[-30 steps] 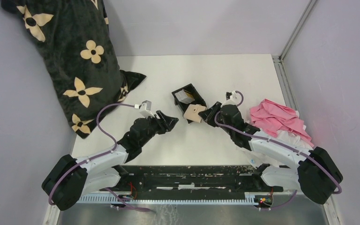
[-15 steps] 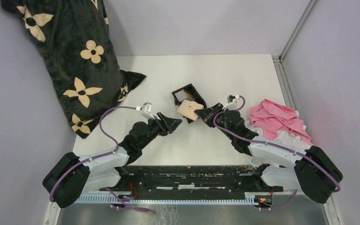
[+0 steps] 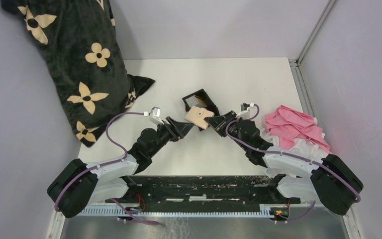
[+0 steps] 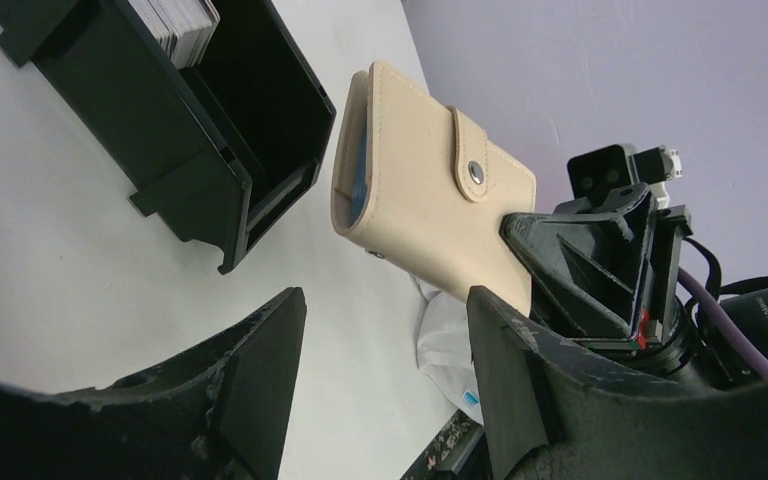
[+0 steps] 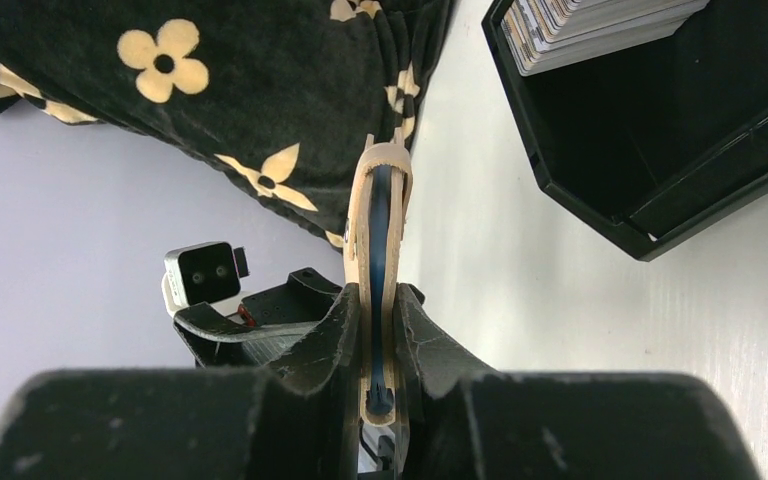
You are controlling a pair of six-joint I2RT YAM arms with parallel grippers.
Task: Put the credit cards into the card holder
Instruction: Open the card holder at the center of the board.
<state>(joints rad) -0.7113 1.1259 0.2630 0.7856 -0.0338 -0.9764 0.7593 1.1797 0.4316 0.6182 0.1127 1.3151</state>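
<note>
Jaws of right gripper [image 5: 372, 320] clamp the card holder [image 4: 415, 205] — left gripper [image 4: 385, 300] gapes empty.

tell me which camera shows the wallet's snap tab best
The left wrist view: the wallet faces it, its snap tab in plain sight. The right wrist view sees only its thin edge, pinched in the right claw. The top view shows it small, from above.

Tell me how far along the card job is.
Done: the right hand holds the wallet off the table, snap shut; something blue shows inside, maybe a card. In hand: the open left hand is close beside it. Left: a stack of cards stands in the tray; the wallet needs opening.
</note>
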